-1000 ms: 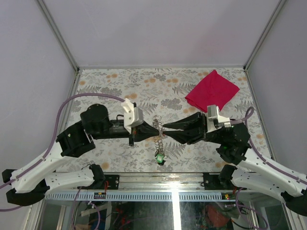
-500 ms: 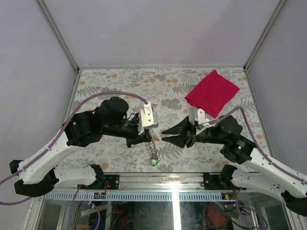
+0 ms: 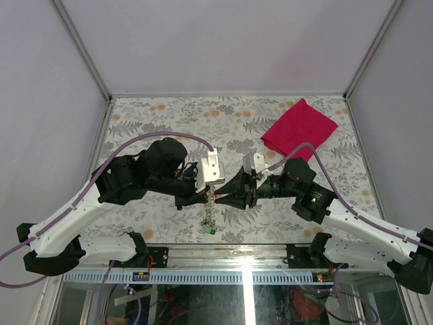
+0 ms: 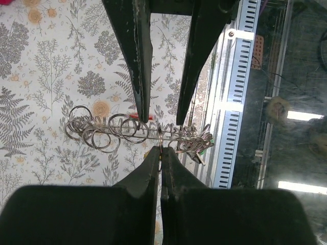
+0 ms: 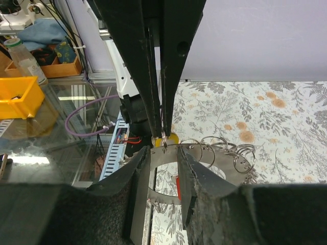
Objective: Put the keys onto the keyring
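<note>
My left pincer (image 4: pixel 160 150) is clamped on one ring of the tangled silver metal keyring chain (image 4: pixel 110 132). My right pincer (image 4: pixel 162 121) stands apart astride it, a small red-headed key (image 4: pixel 134 116) just behind.

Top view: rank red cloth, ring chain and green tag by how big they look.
1. red cloth
2. ring chain
3. green tag
The chain looks lifted, so nearer the camera, but the cloth is plainly bigger.
</note>
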Robot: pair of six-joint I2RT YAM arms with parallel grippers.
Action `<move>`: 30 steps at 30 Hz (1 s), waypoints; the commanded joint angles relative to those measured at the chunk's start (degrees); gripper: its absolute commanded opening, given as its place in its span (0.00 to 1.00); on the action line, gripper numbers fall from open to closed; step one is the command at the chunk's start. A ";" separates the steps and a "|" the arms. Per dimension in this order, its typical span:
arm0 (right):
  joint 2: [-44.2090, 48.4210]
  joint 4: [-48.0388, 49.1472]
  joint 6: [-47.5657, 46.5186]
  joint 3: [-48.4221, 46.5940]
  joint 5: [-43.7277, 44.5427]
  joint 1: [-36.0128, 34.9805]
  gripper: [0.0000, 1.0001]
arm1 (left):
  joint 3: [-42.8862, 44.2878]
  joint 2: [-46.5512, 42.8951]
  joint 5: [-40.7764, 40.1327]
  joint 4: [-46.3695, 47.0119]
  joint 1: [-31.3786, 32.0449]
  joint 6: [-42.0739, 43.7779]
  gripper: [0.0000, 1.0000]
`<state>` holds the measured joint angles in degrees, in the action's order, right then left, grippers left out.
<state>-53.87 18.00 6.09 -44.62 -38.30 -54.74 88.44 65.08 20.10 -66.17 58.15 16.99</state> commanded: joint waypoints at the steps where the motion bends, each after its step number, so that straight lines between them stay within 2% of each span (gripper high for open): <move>1: -1.54 6.73 1.08 -1.74 -2.47 -0.08 0.34 | 2.35 -0.38 -0.18 1.04 0.51 1.14 0.00; 15: -4.93 7.91 1.05 -2.55 -3.79 -0.05 0.32 | 2.36 -0.21 1.34 1.63 0.66 1.80 0.00; 23: -5.46 8.38 1.25 -3.10 -4.31 -0.06 0.24 | 2.11 -0.24 1.42 1.83 0.80 1.70 0.00; 30: -5.68 10.36 2.40 -2.93 -4.49 -0.05 0.28 | 2.11 -0.14 1.47 1.84 0.89 1.52 0.00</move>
<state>-59.16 23.59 7.60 -44.84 -41.69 -54.74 88.44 65.14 20.49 -66.78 58.48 17.93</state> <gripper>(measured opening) 0.267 0.020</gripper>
